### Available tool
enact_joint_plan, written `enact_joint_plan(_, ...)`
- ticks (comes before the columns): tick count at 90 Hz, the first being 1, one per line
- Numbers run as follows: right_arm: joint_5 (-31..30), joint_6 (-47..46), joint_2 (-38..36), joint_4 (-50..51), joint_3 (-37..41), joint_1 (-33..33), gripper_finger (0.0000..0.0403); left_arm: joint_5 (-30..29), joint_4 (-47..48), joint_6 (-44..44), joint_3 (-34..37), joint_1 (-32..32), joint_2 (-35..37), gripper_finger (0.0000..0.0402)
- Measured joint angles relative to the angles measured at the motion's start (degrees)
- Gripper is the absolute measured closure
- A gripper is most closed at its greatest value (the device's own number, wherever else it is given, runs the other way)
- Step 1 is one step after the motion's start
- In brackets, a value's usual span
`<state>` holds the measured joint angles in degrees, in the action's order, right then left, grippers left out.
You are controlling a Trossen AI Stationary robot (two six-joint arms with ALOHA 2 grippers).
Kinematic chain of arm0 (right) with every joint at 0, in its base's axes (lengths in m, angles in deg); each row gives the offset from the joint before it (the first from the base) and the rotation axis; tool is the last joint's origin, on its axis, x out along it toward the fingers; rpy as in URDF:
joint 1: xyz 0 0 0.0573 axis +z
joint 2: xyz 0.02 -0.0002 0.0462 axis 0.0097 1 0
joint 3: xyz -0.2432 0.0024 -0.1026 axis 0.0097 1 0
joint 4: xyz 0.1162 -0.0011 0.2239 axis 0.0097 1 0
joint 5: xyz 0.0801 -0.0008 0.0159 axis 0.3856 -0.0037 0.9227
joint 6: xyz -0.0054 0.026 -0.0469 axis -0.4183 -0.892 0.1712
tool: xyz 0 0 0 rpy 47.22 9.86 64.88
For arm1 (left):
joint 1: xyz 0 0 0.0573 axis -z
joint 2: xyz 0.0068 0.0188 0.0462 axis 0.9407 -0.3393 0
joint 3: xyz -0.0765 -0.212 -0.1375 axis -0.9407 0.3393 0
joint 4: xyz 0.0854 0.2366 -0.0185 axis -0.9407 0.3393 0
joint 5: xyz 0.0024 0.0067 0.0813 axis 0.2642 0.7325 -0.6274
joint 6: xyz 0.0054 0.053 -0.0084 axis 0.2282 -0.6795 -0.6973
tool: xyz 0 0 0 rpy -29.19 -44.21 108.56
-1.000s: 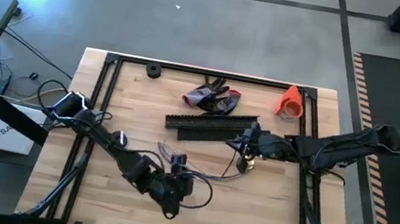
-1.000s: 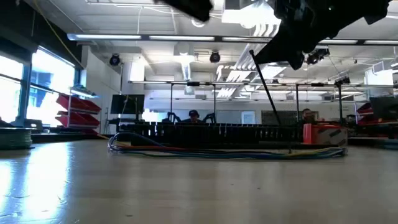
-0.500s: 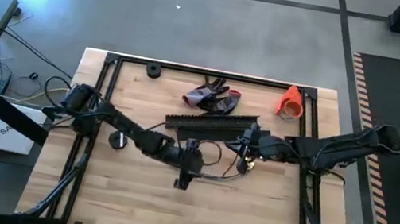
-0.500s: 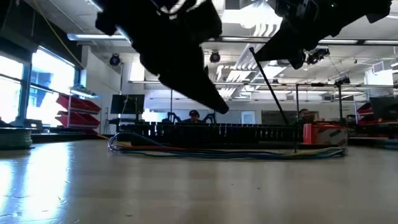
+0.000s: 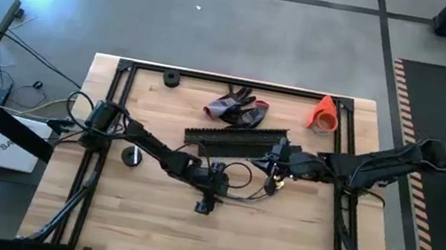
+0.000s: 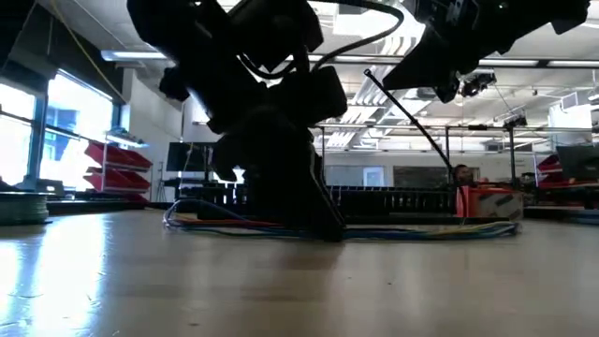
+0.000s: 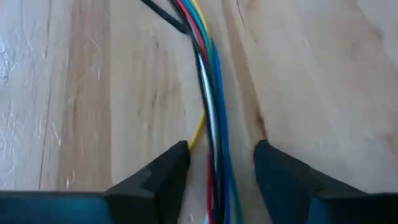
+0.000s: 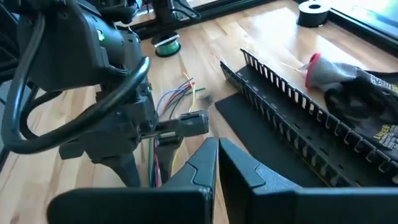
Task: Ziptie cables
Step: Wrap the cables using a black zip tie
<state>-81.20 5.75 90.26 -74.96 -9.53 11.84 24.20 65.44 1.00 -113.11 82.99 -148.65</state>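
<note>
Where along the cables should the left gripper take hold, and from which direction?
Judging by the left wrist view, best on the straight stretch where the cables run side by side flat on the table. Come straight down from above, so the left gripper, open, straddles the run and closes across it, gathering every strand.

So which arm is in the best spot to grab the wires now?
Probably the left. Its gripper is down at the table with open jaws on either side of the cables. The right gripper is up off the table with jaws shut.
</note>
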Motion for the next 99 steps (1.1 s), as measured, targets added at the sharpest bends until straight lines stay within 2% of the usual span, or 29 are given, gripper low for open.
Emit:
enact_joint_plan(13,-0.25,0.30,0.00,1.04,0.00,0.00,0.0403,0.11,0.33,0.03,0.00,-0.56,0.22,0.0367)
enact_joint_plan(19,-0.44,0.34,0.00,1.26,0.00,0.00,0.0403,0.13,0.32,0.30,0.02,-0.56,0.22,0.0391)
enact_joint_plan(34,-0.46,0.40,0.02,1.68,0.00,0.00,0.0403,0.15,1.64,0.63,-0.73,-0.38,0.33,0.0394)
enact_joint_plan(45,-1.26,0.43,0.02,2.76,0.00,0.00,0.0403,0.47,6.17,0.67,-3.39,0.37,0.66,0.0399)
enact_joint_plan(64,-5.59,1.54,-0.22,4.11,0.00,-0.92,0.0403,-0.50,12.37,0.63,-8.18,2.90,1.88,0.0400)
enact_joint_plan(78,-2.66,0.44,-0.33,5.04,0.00,-5.15,0.0400,-3.34,13.78,0.60,-9.69,3.82,1.92,0.0400)
enact_joint_plan(88,0.90,3.08,-0.17,8.69,0.00,-7.66,0.0378,-6.74,15.57,1.05,-10.28,3.84,2.00,0.0401)
enact_joint_plan(99,-1.28,9.68,-0.20,13.47,0.00,-9.78,0.0332,-7.54,16.55,1.31,-10.29,3.69,2.03,0.0401)
